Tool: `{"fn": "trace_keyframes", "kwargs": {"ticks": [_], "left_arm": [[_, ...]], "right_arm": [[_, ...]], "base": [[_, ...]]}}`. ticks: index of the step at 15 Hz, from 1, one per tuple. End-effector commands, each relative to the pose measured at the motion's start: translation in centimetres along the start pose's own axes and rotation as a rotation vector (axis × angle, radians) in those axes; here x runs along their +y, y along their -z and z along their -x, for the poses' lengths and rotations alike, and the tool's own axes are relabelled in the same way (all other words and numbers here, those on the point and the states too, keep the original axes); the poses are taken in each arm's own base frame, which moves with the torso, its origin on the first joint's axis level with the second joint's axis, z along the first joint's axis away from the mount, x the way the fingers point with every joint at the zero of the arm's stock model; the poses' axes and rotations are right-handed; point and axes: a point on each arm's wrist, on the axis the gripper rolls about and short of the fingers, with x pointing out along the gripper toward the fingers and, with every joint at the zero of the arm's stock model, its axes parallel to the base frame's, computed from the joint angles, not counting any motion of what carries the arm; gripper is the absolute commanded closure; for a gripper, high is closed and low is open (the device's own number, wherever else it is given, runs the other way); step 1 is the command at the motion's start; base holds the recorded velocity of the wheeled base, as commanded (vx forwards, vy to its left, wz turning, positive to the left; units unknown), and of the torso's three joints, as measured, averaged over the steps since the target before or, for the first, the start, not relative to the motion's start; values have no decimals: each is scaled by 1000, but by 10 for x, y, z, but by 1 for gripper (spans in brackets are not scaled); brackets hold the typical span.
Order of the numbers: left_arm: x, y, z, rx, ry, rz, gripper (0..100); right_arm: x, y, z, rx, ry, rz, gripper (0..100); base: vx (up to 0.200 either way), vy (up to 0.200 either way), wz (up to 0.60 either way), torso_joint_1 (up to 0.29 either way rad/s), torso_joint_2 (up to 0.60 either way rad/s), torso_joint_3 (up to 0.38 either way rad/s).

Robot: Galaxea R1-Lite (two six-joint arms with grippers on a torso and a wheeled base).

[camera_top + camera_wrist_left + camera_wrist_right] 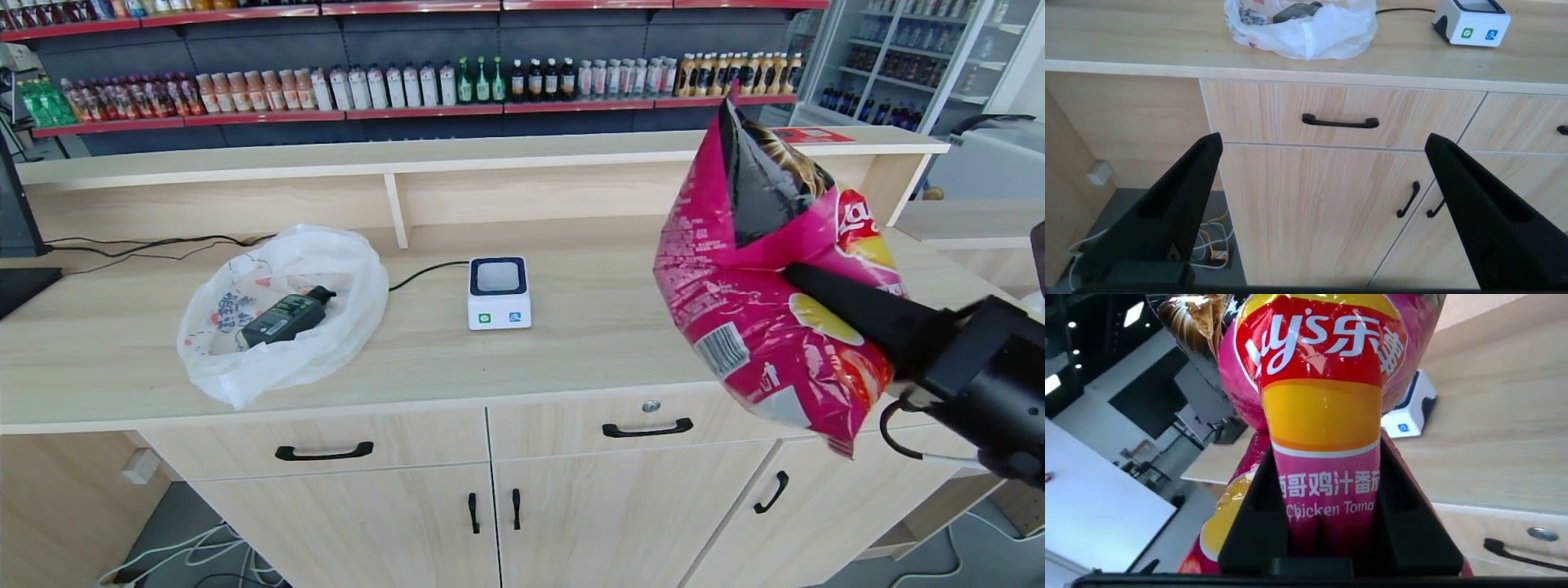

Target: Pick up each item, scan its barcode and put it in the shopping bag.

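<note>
Left wrist view shows the left jaws down low, in front of the cupboard drawer (1339, 114) under the table (1143, 41). The jaws are wide open and hold nothing.

In the head view, a white shopping bag (326, 269) lies on the left part of the table (596, 343). Its mouth is open. A dark flat thing (286, 317) lies inside it.

Near the middle of the table sits the scanner (499, 292), a small white box with a dark window on top. A black cord (424, 273) runs from it toward the shopping bag. The scanner and the shopping bag are near each other but do not touch.

On the right, a pink bag of chips (759, 327) hangs in the air over the right end of the table, well apart from the scanner. It stands up tall and leans a little. The right jaws squeeze it tight around its middle, one side on the front and one behind. A barcode (722, 349) shows on the lower left part of the pink bag.

The right wrist view shows the bag of chips (1323, 416) pinched between the jaws, with the scanner (1413, 408) on the table behind it.

At the back, a long shelf (571, 106) holds a row of bottles (408, 86).
</note>
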Motion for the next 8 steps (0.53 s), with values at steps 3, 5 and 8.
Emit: {"fn": "trace_keyframes", "kwargs": {"ticks": [3,5,8], "left_arm": [[0,0,0,-1,-1,0,0],[0,0,0,-1,-1,0,0],[0,0,0,-1,-1,0,0]], "right_arm": [[-3,27,13,42,-44,-205,100],[-4,30,16,52,-40,-264,100],[11,29,28,50,-135,-466,100]], "base": [[0,0,0,0,0,0],[0,0,0,0,0,0],[0,0,0,0,0,0]]}}
